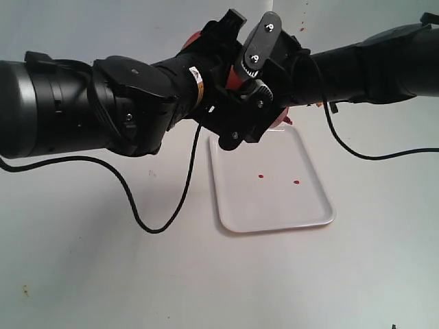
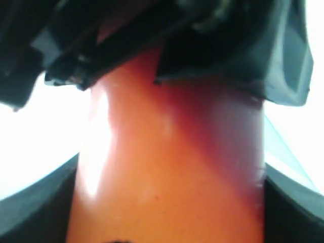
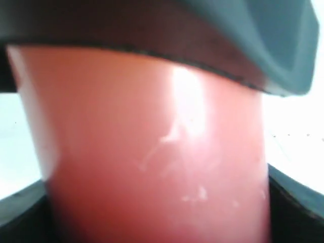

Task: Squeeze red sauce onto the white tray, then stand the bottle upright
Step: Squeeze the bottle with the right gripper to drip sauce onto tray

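Observation:
Both arms meet above the far end of the white tray (image 1: 274,209). The bottle (image 1: 233,81) is almost hidden between them; only small red patches show. It fills the left wrist view as an orange-red cylinder (image 2: 167,172), with my left gripper (image 2: 167,207) shut on it and dark fingers (image 2: 30,212) on either side. My right gripper (image 3: 157,202) is closing on the bottle (image 3: 152,142), seen pinkish red. Two small drops of red sauce (image 1: 261,177) lie on the tray. The nozzle is hidden.
A black cable (image 1: 164,205) loops over the white table left of the tray. A second cable (image 1: 357,152) hangs from the right arm. Faint reddish specks (image 1: 302,27) mark the table.

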Tool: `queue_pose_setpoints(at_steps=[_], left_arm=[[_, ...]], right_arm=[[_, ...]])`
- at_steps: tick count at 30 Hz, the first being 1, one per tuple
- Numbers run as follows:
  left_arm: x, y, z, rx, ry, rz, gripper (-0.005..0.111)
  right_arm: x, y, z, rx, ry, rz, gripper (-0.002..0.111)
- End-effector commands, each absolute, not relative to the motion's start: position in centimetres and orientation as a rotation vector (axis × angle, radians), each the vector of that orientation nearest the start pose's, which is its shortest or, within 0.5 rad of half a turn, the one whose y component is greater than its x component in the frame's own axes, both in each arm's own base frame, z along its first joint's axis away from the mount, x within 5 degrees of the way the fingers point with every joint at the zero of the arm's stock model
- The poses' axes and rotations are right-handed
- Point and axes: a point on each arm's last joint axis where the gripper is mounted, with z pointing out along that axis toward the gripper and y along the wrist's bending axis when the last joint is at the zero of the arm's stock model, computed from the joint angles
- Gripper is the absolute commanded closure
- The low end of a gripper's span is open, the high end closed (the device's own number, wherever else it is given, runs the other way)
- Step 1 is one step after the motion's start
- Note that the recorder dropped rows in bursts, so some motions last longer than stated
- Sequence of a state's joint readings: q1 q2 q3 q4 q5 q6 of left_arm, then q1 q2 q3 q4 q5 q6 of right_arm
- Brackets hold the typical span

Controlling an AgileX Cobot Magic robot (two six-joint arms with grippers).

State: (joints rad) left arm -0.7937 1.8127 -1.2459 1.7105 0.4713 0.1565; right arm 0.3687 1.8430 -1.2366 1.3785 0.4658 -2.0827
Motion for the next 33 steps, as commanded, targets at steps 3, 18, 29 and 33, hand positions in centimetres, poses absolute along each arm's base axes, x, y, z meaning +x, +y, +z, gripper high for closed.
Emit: queue_pose_setpoints(at_steps=[3,18,29,33], left_arm=[[31.3,-25.9,28.4,1.949,0.796,1.201,0.107],[32.1,-24.9,28.1,1.994,0.819,1.205,0.107],[32.1,-24.9,27.8,2.002,0.817,1.202,0.107],[32.1,-24.9,27.8,2.002,0.817,1.202,0.107]], right_arm=[[35.9,18.8,22.5,-1.416,1.649,0.353,0.105],[35.9,18.9,22.5,-1.371,1.692,0.383,0.108],[35.9,18.6,23.2,-1.288,1.754,0.393,0.009],[35.5,18.5,24.7,-1.278,1.720,0.380,0.013]])
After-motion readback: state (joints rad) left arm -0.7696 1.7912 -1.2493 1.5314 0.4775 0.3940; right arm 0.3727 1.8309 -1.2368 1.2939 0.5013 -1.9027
